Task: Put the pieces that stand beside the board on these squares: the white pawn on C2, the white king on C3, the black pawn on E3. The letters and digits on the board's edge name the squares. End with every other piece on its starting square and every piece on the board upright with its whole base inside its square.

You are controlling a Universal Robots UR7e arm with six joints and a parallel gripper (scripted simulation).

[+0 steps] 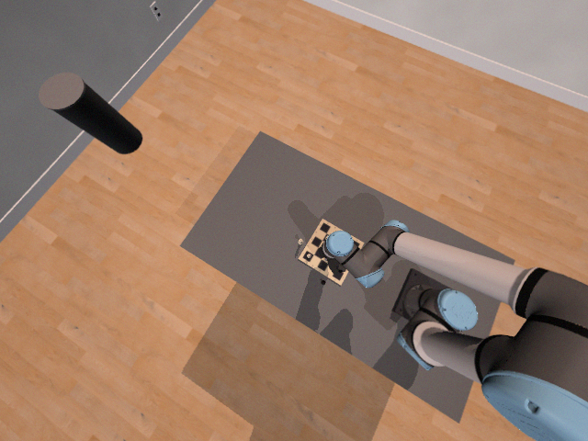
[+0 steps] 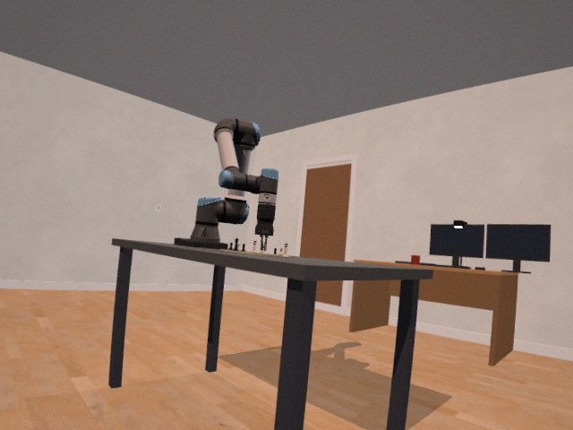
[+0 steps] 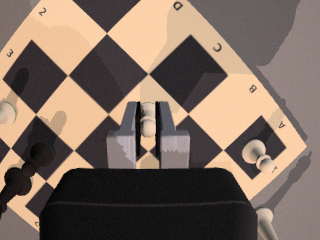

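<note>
My gripper (image 3: 147,118) (image 2: 263,250) is shut on the white pawn (image 3: 148,119), which is upright over the light square C2. The pawn's base is seen from above, so I cannot tell whether it touches the board (image 3: 90,22) (image 1: 341,280). The white king (image 3: 265,220) (image 1: 299,241) (image 2: 286,248) stands beside the board, off its A side, partly cut by the gripper body in the wrist view. The black pawn (image 1: 322,281) (image 2: 275,251) stands off the row 1 side. C3 is partly hidden by the left finger. E3 (image 3: 35,80) shows no piece, only shadow.
Another white pawn (image 3: 254,151) (image 1: 309,256) stands on A1. A tall black piece (image 3: 42,152) stands on D4 and a white piece (image 3: 7,113) on E4, left of the gripper. More black pieces (image 2: 236,244) show toward the robot's base. The arm hides part of the board.
</note>
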